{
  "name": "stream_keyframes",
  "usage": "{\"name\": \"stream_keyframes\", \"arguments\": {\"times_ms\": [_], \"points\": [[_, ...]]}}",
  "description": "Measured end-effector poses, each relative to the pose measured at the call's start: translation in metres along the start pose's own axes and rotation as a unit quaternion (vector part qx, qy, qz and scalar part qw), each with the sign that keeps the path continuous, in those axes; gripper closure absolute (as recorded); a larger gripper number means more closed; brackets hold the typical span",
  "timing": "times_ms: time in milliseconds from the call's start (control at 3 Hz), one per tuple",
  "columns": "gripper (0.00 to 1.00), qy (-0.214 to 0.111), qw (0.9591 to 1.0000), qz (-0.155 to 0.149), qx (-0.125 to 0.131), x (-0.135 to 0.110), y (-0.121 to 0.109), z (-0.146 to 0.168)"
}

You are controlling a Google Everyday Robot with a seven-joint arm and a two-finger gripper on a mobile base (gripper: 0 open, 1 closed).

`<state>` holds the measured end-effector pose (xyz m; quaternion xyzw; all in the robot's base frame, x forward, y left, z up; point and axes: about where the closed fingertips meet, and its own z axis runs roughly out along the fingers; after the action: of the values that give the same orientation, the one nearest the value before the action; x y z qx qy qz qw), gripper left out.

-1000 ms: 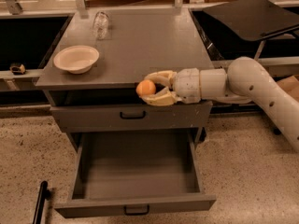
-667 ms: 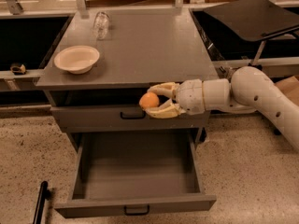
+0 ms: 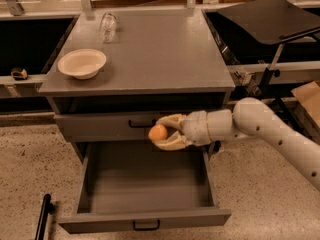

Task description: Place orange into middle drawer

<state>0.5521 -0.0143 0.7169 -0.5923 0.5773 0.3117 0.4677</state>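
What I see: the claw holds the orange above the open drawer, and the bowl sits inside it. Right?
Not quite. The camera view shows the bowl on the cabinet top, not in the middle drawer. The gripper does hold the orange above it.

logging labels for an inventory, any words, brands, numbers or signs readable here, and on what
No readable text in this view.
Cream bowl, clear glass, upper drawer front, open middle drawer: no lettering shows.
Hand, shut on the orange in front of the upper drawer front, over the back of the middle drawer: no markings show.
Small object on the left ledge: too small to tell.
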Motion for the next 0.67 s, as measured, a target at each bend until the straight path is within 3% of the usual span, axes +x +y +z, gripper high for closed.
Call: {"name": "stream_keyframes", "arguments": {"times_ms": [333, 667], "points": [[1.00, 0.051, 0.9962, 0.015, -0.069, 0.097, 0.058, 0.046], [1.00, 0.078, 0.9906, 0.027, -0.109, 0.157, 0.093, 0.071]]}}
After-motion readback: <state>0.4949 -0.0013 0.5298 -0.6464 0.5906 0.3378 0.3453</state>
